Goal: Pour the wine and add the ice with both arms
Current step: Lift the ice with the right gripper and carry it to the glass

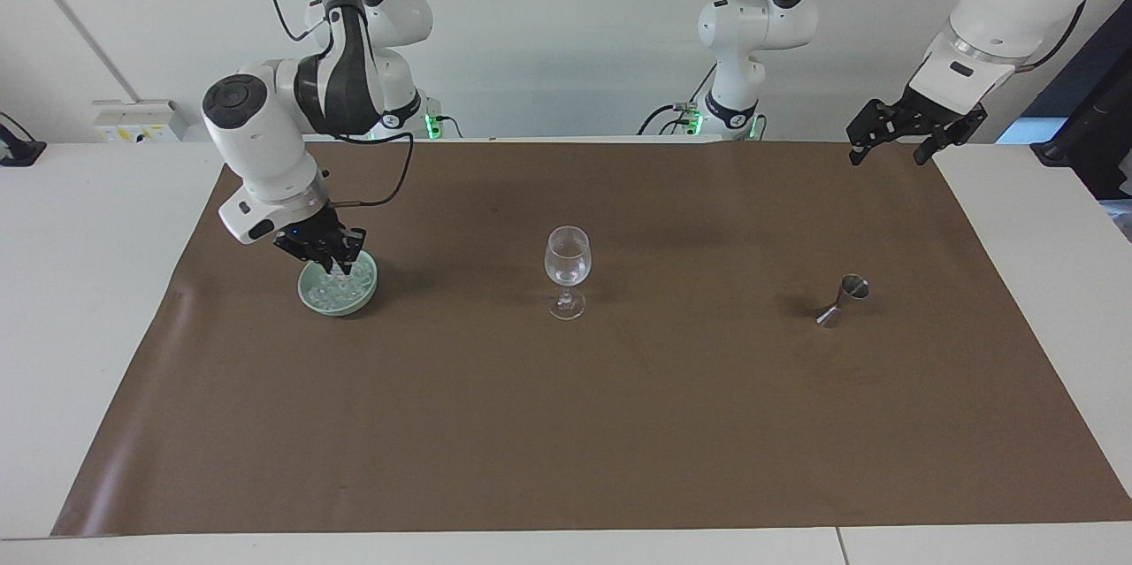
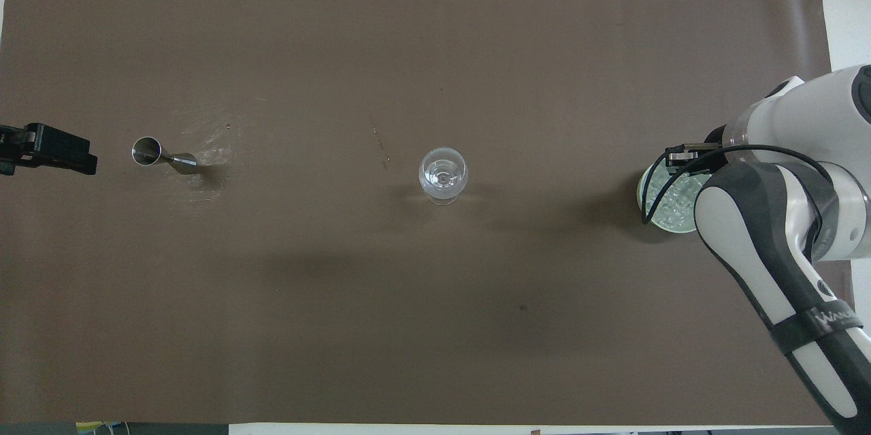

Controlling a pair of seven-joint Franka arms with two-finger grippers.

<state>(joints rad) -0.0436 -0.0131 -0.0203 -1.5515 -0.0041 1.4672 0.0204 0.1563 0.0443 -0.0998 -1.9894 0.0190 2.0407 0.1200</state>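
Ice pinched, my right gripper [image 1: 339,263] over the bowl [image 1: 311,298]!
Carry level to the wine glass [image 1: 567,258]; left gripper [image 1: 887,147] waits, spread.

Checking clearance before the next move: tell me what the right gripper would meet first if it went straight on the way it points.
The right gripper points steeply down over the green bowl, so it would probably meet the ice there first.
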